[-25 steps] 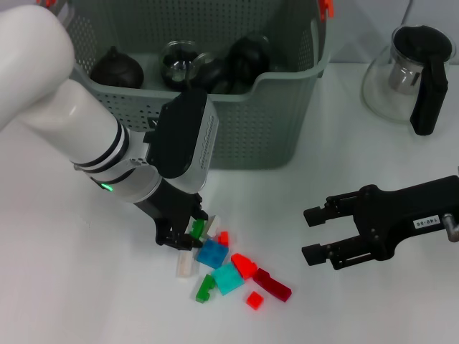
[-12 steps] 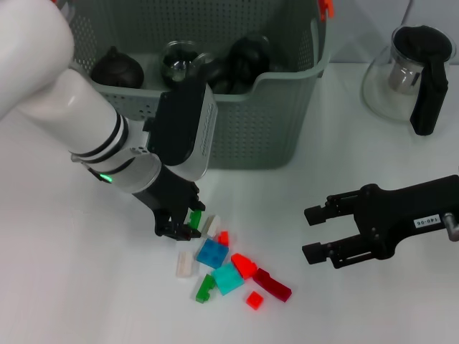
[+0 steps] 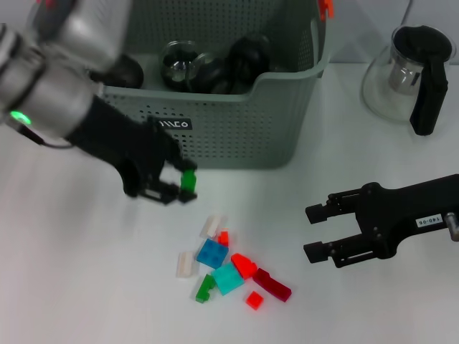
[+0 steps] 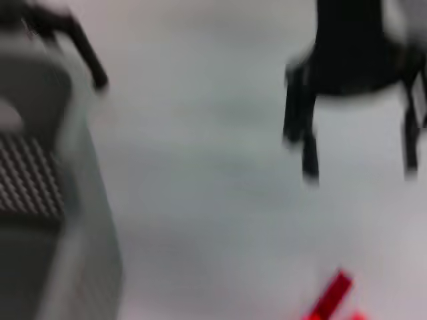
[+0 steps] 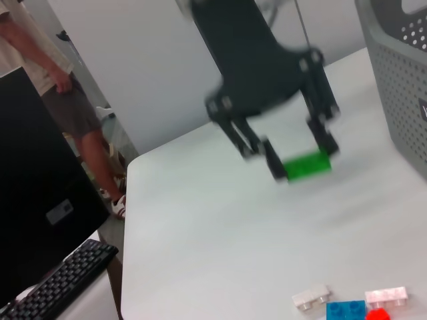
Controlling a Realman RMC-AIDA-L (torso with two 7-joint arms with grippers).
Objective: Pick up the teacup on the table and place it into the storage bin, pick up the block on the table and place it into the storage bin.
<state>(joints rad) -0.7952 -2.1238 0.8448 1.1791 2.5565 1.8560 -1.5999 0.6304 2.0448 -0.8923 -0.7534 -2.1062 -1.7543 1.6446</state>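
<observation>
The left gripper [image 3: 174, 185] pinches a green block [image 3: 188, 179] between its fingertips, lifted clear of the table [image 3: 86, 287] just in front of the bin [image 3: 237, 136]. The bin's black label [image 3: 174, 125] has white lettering, too small to read. Dark teaware lies inside the bin. More blocks [image 3: 228, 266] lie scattered on the table below. The right gripper [image 3: 313, 233] hovers open to the right, beside them; a white tag [image 3: 426, 222] on it is illegible.
</observation>
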